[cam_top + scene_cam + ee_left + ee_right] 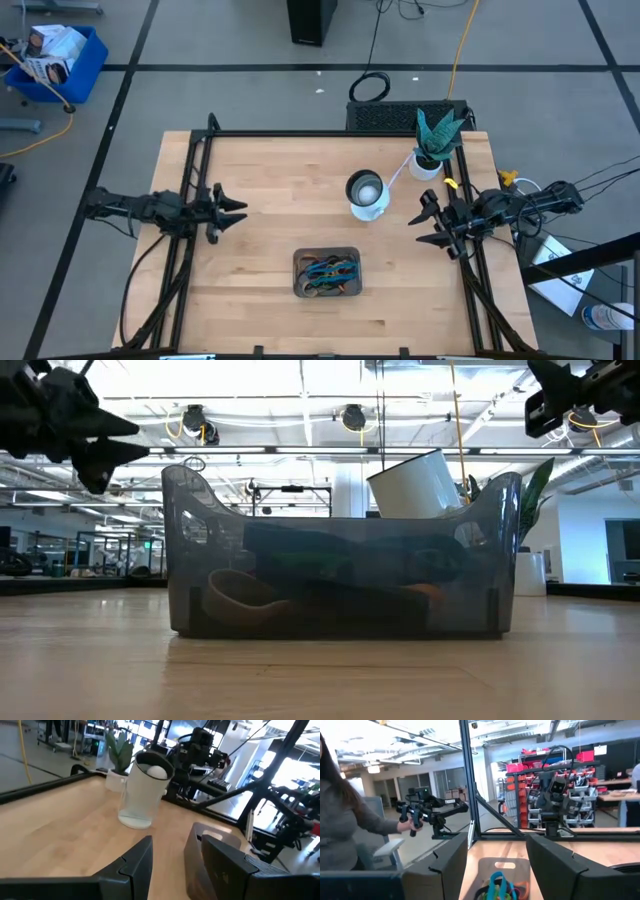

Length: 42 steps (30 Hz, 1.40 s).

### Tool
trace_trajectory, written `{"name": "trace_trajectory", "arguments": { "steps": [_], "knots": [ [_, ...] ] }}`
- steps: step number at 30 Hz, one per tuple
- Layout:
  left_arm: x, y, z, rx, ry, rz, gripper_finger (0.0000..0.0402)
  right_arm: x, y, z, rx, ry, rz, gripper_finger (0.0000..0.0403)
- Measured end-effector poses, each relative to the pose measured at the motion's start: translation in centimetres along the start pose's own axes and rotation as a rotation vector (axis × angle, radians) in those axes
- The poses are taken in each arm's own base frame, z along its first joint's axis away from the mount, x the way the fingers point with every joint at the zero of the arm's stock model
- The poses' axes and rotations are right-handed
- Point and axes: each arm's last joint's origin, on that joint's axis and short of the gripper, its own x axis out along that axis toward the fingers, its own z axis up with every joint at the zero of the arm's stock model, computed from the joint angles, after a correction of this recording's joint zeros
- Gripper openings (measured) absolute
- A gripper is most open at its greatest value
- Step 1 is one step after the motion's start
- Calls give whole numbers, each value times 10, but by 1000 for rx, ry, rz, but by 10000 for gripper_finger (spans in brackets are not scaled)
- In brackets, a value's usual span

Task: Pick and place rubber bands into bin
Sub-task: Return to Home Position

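Observation:
The dark grey bin (327,273) stands on the table near its front middle. It holds several rubber bands (330,270) in blue, green, orange and tan; they also show in the right wrist view (501,887) and through the bin's wall in the low view (340,575). My left gripper (238,212) is open and empty above the table's left side. My right gripper (424,226) is open and empty above the table's right side. Both point toward the table's middle.
A white lamp stands behind the bin, tilted in the left wrist view (144,790). A white pot with a green plant (433,150) stands at the far right corner. A person (350,820) holding a control handle shows beyond the table.

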Motion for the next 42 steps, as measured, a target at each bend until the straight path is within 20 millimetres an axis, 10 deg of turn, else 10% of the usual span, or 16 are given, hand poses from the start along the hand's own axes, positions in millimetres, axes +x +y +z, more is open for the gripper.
{"name": "trace_trajectory", "arguments": {
  "steps": [42],
  "knots": [
    [2, 5, -8, 19, -2, 84, 175, -3, -6, -41, 7, 177, -27, 196]
  ]
}}
